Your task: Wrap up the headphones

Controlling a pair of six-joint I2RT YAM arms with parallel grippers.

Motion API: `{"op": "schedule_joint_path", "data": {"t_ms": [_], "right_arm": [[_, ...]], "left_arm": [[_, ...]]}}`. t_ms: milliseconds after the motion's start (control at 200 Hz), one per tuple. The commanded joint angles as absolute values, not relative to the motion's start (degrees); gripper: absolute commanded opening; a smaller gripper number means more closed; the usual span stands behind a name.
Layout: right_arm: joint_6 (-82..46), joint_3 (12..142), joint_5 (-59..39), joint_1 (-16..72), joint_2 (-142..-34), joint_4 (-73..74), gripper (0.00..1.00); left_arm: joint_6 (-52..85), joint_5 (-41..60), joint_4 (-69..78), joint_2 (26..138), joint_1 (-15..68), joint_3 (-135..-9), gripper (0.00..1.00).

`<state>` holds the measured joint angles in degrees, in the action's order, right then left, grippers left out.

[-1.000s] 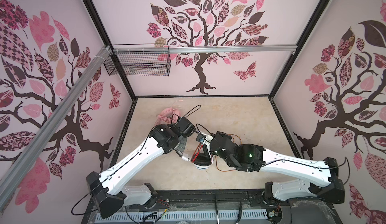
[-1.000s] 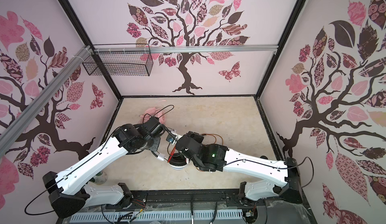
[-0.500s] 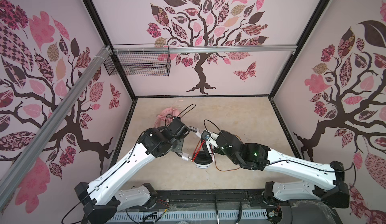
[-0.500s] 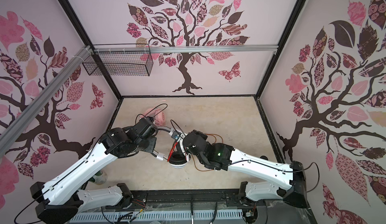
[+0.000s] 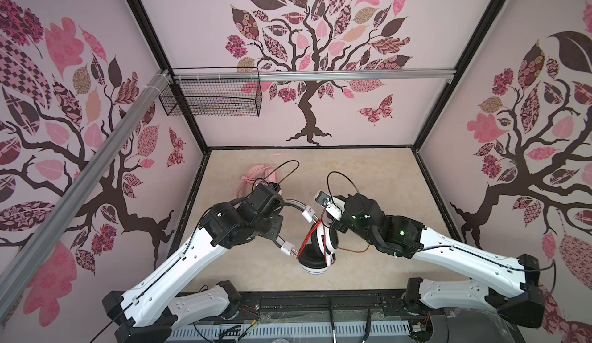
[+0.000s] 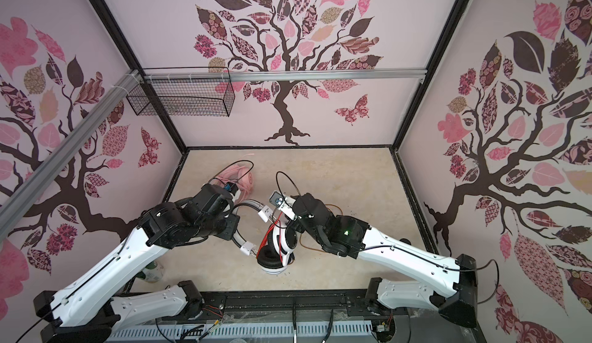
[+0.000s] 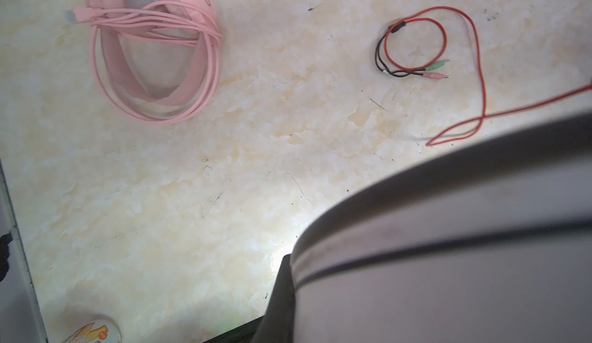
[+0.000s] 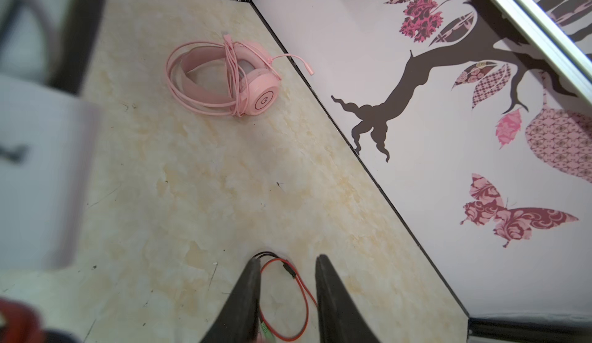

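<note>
Change: right end effector (image 8: 288, 258) has just opened, dropping the red cable (image 7: 481, 79) onto the desk (image 5: 368, 178).
Left end effector (image 5: 276, 226): closed on the headband of the white-and-black headset (image 5: 317, 248), holding it upright.
Pink headset (image 8: 224, 79): beyond that headset, already wrapped.
Meaning: likely regrip for another turn.

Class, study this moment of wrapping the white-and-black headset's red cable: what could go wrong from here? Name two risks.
1. The right gripper is open and the red cable lies loose on the table, so strands already across the white-and-black headset may slacken.
2. The left gripper grips only the headband; a hard cable tug might swing the headset or pull it free.
</note>
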<state>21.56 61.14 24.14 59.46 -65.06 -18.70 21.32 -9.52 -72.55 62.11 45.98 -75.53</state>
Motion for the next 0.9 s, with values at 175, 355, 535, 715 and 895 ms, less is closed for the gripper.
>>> {"op": "schedule_joint_path", "data": {"t_ms": [175,355,535,715,895], "right_arm": [[9.50,56.82,3.97,50.29,-59.01,-15.43,0.45],[1.08,48.92,-6.91,43.50,-57.25,-10.32,0.47],[-10.21,37.74,-20.76,34.87,-57.49,2.47,0.48],[-15.08,31.60,-25.87,34.69,-62.94,12.55,0.50],[-19.82,27.69,-29.59,34.67,-68.60,22.18,0.49]], "left_arm": [[22.16,-6.32,-69.15,60.38,45.98,-75.66,0.00],[24.03,-6.83,-70.16,60.82,45.68,-77.74,0.00],[26.04,-0.90,-70.17,61.09,40.76,-80.18,0.00],[27.17,2.28,-70.14,61.35,34.75,-82.48,0.00],[28.67,1.48,-70.48,63.87,33.60,-85.76,0.00]]}}
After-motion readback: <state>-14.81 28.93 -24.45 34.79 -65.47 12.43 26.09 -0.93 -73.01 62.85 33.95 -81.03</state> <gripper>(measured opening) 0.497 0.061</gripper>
